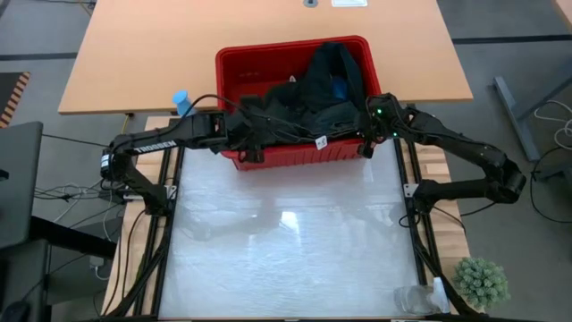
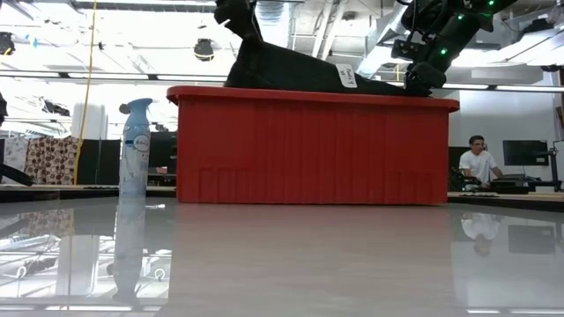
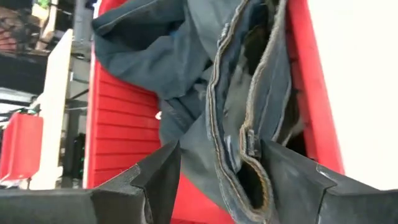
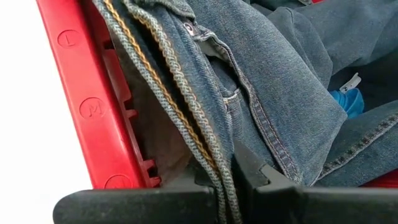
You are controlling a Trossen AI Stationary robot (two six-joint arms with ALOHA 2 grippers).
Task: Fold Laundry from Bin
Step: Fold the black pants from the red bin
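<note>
Right fingers [image 4: 227,180] pinch denim laundry [image 4: 261,81]; overhead it looks black.

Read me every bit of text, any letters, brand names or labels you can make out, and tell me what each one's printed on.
"TROSSEN" on the left arm, high view.
"L" in a moulded circle on the bin wall, right wrist view.
"M" in a moulded circle below it on the same wall.
White tag on the dark denim garment: print too small to read.
Spray bottle label: too blurred to read.
</note>
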